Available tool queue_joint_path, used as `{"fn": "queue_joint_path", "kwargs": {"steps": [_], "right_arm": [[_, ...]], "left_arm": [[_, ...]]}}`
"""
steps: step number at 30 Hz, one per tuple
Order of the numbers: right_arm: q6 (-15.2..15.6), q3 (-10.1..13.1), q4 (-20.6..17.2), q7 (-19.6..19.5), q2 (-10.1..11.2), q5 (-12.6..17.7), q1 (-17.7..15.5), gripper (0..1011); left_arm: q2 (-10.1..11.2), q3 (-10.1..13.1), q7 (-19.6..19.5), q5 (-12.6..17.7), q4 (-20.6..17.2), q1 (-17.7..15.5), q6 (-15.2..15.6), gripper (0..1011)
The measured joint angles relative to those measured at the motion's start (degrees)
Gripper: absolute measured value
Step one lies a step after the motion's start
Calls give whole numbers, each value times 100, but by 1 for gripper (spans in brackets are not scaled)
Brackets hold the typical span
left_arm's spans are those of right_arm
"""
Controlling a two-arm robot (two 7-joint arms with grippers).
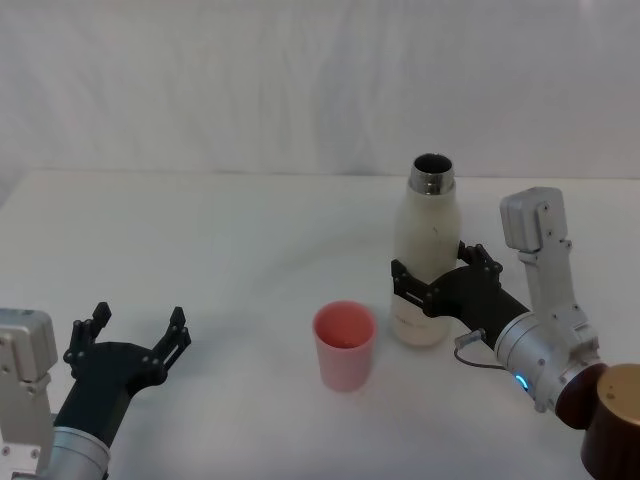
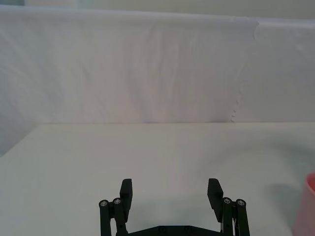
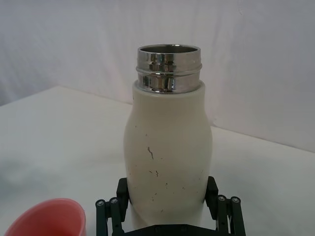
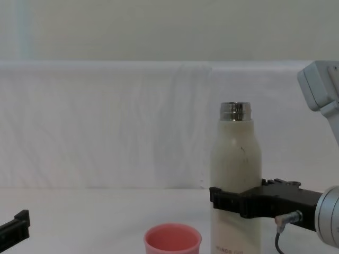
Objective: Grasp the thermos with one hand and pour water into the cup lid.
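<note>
On my far left, the left hand (image 1: 137, 331) rests low over the white worktop (image 1: 230, 240), fingers spread wide apart with nothing between them; its wrist view shows the two black fingertips (image 2: 126, 189) parted over bare surface. It sits well apart from the task's things.

Next, near the middle, the cup lid (image 1: 345, 344): a small salmon-pink cup, upright on the worktop, mouth up. I cannot tell whether it holds any water. It stands just beside the thermos, to its left and slightly nearer me.

Next, the thermos (image 1: 425, 260): tall, cream-white, steel neck uncapped, upright, its base on the worktop. A few dark scuffs mark its body.

On the right, the right hand (image 1: 432, 284) comes in from the right side and is clamped around the thermos's lower body, one black finger on each flank.
</note>
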Motion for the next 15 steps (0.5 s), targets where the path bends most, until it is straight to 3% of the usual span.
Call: {"fn": "queue_joint_path", "kwargs": {"steps": [15], "right_arm": [[4,-109,-26,-135,135,167,8,950]], "left_arm": [[0,0,0,0,0,0,0,1001]]}}
